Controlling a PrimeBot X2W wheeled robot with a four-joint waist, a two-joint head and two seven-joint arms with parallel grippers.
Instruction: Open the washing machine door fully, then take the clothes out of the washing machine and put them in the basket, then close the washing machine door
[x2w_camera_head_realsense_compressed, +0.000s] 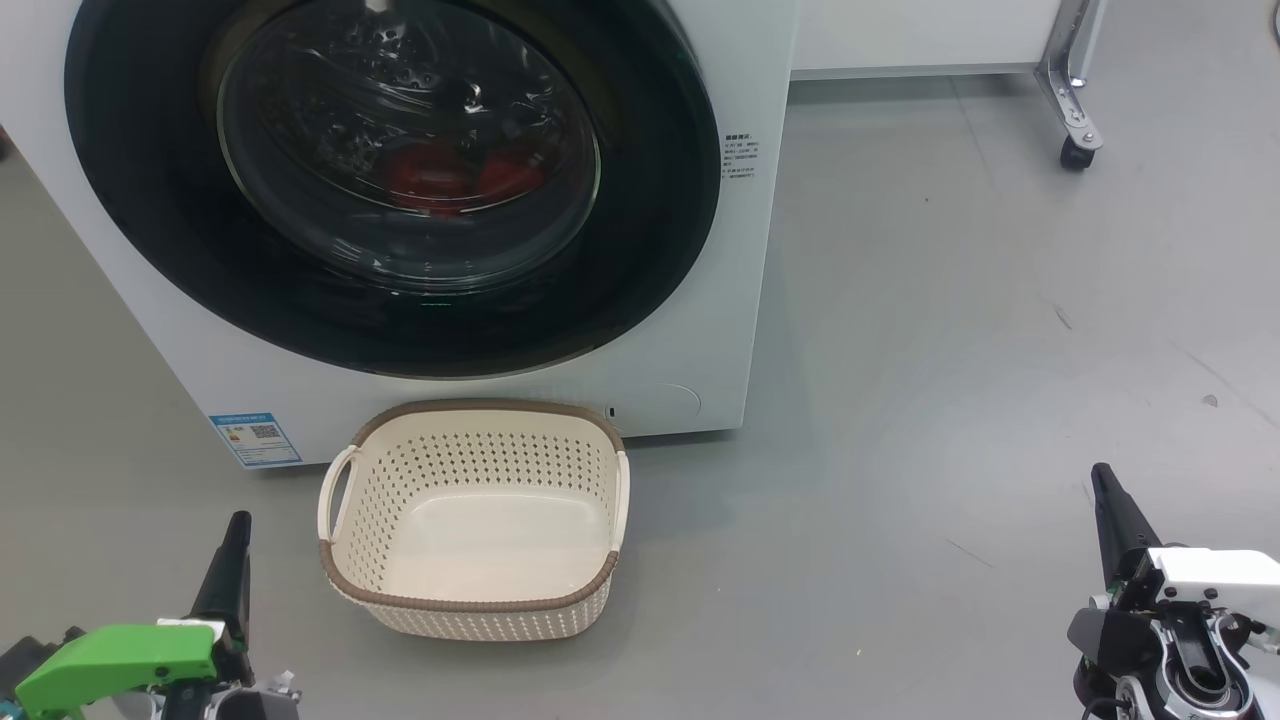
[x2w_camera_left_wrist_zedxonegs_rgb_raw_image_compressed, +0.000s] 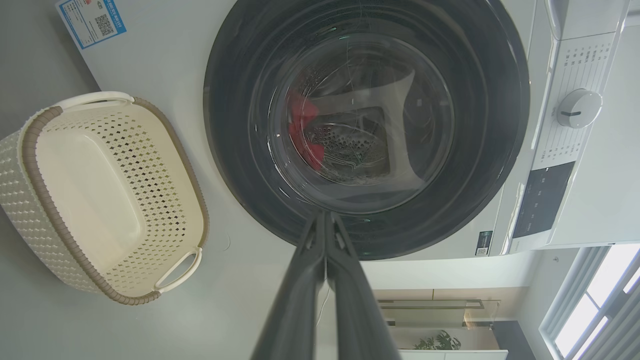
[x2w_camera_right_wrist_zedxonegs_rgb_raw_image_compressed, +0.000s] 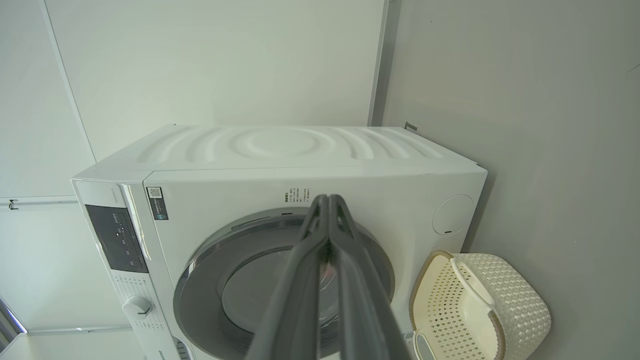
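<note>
The washing machine door (x2w_camera_head_realsense_compressed: 395, 170) is seen shut flat against the front of the washing machine (x2w_camera_head_realsense_compressed: 300, 400), its glossy black rim closed all round the glass bowl. Through the glass, the clothes (x2w_camera_head_realsense_compressed: 450, 175) are made out as a red heap lying low in the drum. The basket (x2w_camera_head_realsense_compressed: 480, 408) is set upright on the grey floor (x2w_camera_head_realsense_compressed: 950, 350) directly before the machine, below the door, with its far rim just beside the machine's bottom edge; its cream bottom is seen in full. A blue label (x2w_camera_head_realsense_compressed: 256, 438) is stuck near the machine's lower front corner, to the left of the basket.

The left tool (x2w_camera_head_realsense_compressed: 240, 522) is held well above the floor, apart from the basket. Its two dark fingers are pressed together, with nothing between them. In the left wrist view, the joined tips are lined up before the lower rim of the door, and no contact is shown. The right tool (x2w_camera_head_realsense_compressed: 1103, 475) is held over open floor, well apart from the basket and the machine. Its fingers are likewise pressed together and empty. A metal leg with a caster (x2w_camera_head_realsense_compressed: 1075, 120) is seen on the floor beyond the machine's right side.
</note>
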